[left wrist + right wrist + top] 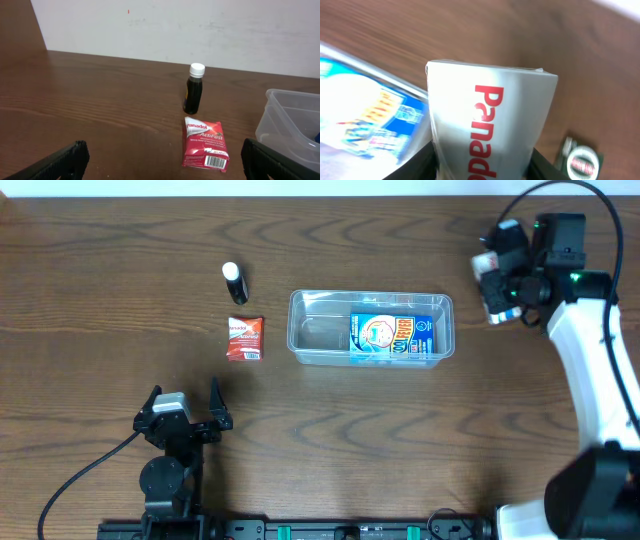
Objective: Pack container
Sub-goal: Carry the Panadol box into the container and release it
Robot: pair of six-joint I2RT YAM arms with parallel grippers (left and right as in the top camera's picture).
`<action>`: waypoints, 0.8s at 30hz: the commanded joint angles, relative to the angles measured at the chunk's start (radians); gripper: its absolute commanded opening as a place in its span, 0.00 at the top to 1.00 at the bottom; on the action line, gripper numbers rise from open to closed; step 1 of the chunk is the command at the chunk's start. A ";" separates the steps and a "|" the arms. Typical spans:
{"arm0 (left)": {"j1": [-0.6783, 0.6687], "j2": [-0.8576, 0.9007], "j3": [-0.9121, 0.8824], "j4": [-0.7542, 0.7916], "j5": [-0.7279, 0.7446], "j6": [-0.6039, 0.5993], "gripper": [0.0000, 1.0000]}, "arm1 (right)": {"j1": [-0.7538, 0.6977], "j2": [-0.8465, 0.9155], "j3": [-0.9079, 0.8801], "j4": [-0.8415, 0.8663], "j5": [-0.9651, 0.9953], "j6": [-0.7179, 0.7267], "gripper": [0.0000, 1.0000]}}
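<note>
Container: we see the clear container (318, 332) at the middle of the tabletop (400, 440), long side running left to right.
Already packed: one blue box (392, 338) lies flat in the container's right half. The left half holds nothing.
Right gripper: the right gripper (497, 280) is at the far right, just past the container's right end. In the wrist view its dark fingers sit against both sides of a white Panadol box (490, 120), so we read it as pinching that box.
Left gripper: the left gripper (185, 405) sits near and left with its fingers spread wide and nothing between them. It faces the two loose things on that side.
Still out, left side: a red Panadol packet (245, 338) lies flat just left of the container. A dark bottle (234, 282) with a white cap stands upright a little farther back, apart from the packet.
Still out, right side: a small green box with a round white label (581, 161) shows on the tabletop beside the white box. We cannot find it in the overhead view.
Progress: we judge the packing to be at an early stage, with one thing in, one in hand and at least two outside.
Left to do: the white box has to go over the right rim, and then the packet and the bottle follow.
</note>
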 commanded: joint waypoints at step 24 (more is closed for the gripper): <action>0.005 0.000 -0.024 -0.030 -0.008 0.010 0.02 | 0.456 0.129 0.011 -0.011 -0.061 -0.426 0.58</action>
